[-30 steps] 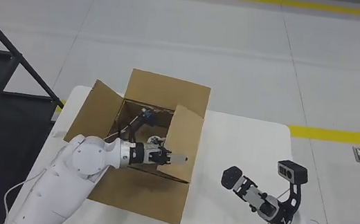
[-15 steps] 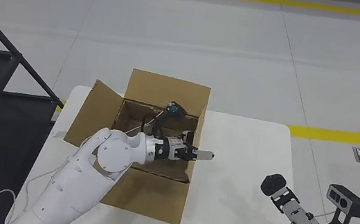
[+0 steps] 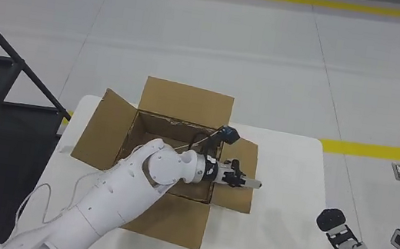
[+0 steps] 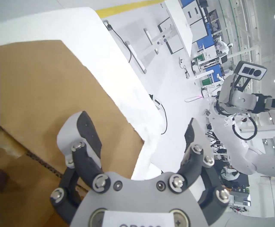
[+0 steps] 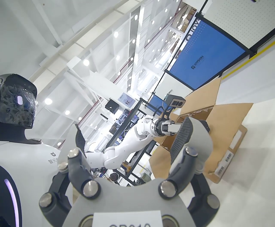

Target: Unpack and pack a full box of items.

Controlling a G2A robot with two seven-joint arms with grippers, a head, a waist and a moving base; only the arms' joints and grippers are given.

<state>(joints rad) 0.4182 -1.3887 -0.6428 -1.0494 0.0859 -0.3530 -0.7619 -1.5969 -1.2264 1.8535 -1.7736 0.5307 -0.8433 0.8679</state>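
Observation:
The open cardboard box [image 3: 186, 101] stands on the white table [image 3: 280, 214]. Its right flap [image 3: 246, 156] lies folded outward, nearly flat. My left arm stretches across the box, and my left gripper [image 3: 250, 183] hangs open just past that flap's outer edge. In the left wrist view the left gripper [image 4: 139, 133] holds nothing, with the brown flap [image 4: 53, 86] under one finger. My right gripper [image 3: 331, 220] is off the table's right front corner, open and empty, and the right gripper [image 5: 131, 139] faces the box [image 5: 223, 129] from afar. The box's contents are hidden by my arm.
The box's left flap [image 3: 102, 132] and back flap [image 3: 189, 96] stand spread outward. Bare white table [image 3: 275, 244] lies right of and in front of the box. A black frame [image 3: 8, 57] borders the left side.
My left gripper swept right across the box, and the right flap went from leaning inward over the box to folded outward. My right arm drew back toward the lower right corner.

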